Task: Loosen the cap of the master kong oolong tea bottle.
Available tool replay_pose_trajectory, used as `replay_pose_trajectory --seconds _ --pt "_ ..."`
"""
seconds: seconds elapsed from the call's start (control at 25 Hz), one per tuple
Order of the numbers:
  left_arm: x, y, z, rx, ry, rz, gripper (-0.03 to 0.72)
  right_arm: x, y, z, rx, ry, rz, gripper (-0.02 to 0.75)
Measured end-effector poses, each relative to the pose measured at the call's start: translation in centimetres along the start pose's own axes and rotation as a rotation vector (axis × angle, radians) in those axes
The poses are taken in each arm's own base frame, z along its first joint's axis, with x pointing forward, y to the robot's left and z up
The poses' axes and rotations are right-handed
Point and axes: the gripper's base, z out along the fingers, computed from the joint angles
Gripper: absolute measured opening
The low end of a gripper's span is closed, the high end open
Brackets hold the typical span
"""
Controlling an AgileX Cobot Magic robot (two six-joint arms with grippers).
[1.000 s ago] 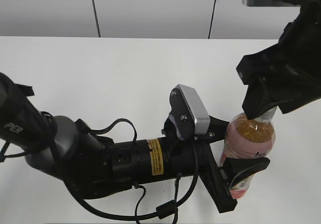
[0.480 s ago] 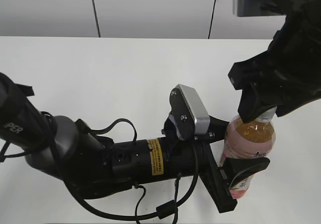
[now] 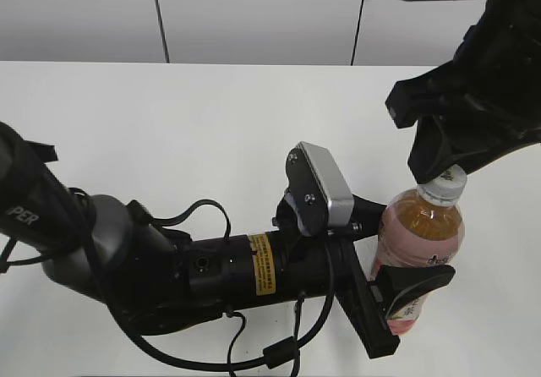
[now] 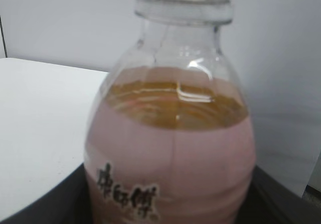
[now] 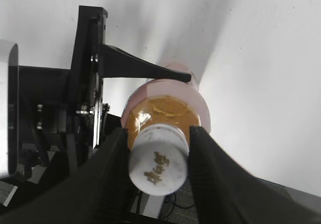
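White tabletop (image 3: 194, 123) runs back to a pale panelled wall with two dark seams. My left arm lies across the front of it, and my left gripper (image 3: 397, 263) clamps the tea bottle (image 3: 420, 233) at the label, one black finger (image 3: 416, 282) hooked round the near side, the other behind it. The bottle stands upright near the right edge of the table, amber tea showing above the pink label.

From the outside camera my right gripper (image 3: 439, 170) hangs directly over the bottle; the white cap (image 3: 445, 184) shows just beneath its dark fingers, and I cannot tell from this angle whether they touch it.

My right wrist camera gives what that view hides. It looks straight down on the cap (image 5: 158, 164), with dark gold characters printed on top, and my two fingers (image 5: 113, 169) stand on either side of it. They sit just beside the cap's wall; the edges are blurred, so I cannot say whether they press on it. The same view shows my left finger (image 5: 145, 68) reaching across the bottle's shoulder (image 5: 168, 106).

My left wrist camera sees none of my right gripper. It fills with the bottle (image 4: 170, 153) up close: clear neck ring, the tea's surface line, pink label with dark characters, and the dark edges of my own jaws at the bottom corners.
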Motion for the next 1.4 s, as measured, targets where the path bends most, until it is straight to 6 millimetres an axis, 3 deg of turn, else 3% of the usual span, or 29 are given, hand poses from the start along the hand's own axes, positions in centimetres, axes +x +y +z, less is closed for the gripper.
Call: replay_pose_trajectory --seconds 0.48,0.72,1.08,1.4 --pt "0.00 0.00 0.00 0.000 0.000 0.000 0.425 -0.01 0.01 -0.02 -0.001 -0.001 -0.061 0.273" --pt "0.00 0.00 0.00 0.000 0.000 0.000 0.425 -0.01 0.06 -0.03 -0.006 -0.001 -0.408 0.273" --pt "0.00 0.02 0.00 -0.002 0.000 -0.002 0.425 -0.02 0.18 -0.10 -0.017 -0.010 -1.151 0.272" --pt "-0.01 0.02 0.00 -0.003 -0.001 -0.003 0.425 0.00 0.20 -0.10 -0.020 -0.010 -1.242 0.269"
